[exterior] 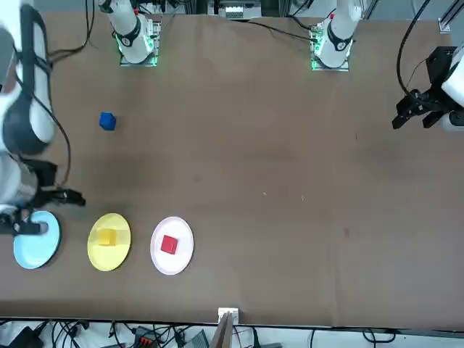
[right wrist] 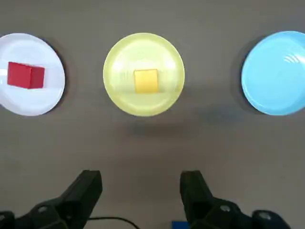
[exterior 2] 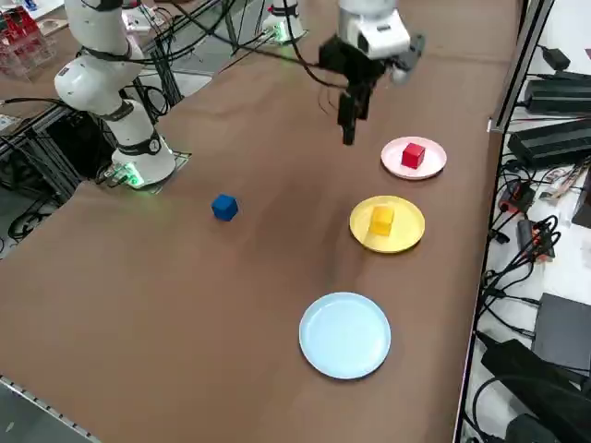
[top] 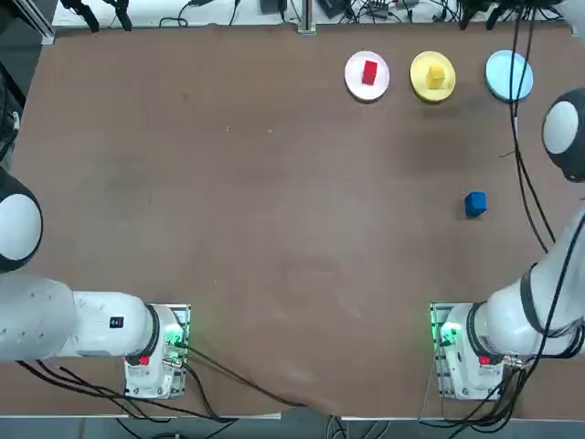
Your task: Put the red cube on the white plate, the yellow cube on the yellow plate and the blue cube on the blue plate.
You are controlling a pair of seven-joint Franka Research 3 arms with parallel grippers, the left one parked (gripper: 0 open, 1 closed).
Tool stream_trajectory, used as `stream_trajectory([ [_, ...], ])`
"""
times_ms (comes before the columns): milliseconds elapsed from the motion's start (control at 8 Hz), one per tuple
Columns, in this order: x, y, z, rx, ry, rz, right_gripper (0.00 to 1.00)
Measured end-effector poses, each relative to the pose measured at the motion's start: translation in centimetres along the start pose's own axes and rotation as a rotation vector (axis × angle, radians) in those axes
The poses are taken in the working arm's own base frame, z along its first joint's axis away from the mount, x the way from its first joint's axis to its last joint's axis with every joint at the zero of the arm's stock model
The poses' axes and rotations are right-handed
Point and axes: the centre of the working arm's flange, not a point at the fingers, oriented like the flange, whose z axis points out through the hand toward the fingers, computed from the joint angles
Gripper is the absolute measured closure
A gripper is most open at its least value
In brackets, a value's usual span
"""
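Top view shows red cube (top: 369, 72) on white plate (top: 352, 77), yellow cube (top: 435, 75) on yellow plate (top: 418, 79), while blue cube (top: 475, 204) sits on the table (top: 228, 201) well short of the bare blue plate (top: 508, 75), the right hand (right wrist: 141, 191) released and empty.

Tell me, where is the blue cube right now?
The blue cube sits alone on the bare table, top view right side, nearer the robot than the empty blue plate.

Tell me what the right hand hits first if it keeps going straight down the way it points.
Probably bare table: the open right hand hangs pointing down, short of the yellow plate, with nothing under it. Depth is unclear.
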Motion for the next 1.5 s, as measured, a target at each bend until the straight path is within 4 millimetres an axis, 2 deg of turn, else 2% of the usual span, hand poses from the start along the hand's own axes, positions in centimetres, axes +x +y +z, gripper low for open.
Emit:
stream_trajectory([
  [250, -3.6, 1.3, -5.8, -0.001, 0.004, 0.019, 0.0],
  [375, -5.5, 2.1, -7.5, -0.003, -0.009, 0.03, 0.0],
  [500, -7.3, 2.5, -7.9, -0.006, -0.018, 0.038, 0.0],
  [625, -9.1, 3.0, -7.1, -0.007, -0.016, 0.044, 0.0],
  [750, -11.2, 3.7, -5.0, -0.006, -0.015, 0.056, 0.0],
  [1000, -15.6, 6.7, 1.4, 0.002, -0.109, 0.111, 0.0],
  [1125, -17.1, 7.6, 4.1, 0.009, -0.152, 0.125, 0.0],
  [1375, -20.2, 7.8, 9.4, 0.009, -0.249, 0.131, 0.0],
  [1500, -21.7, 7.6, 13.0, 0.009, -0.294, 0.127, 0.0],
])
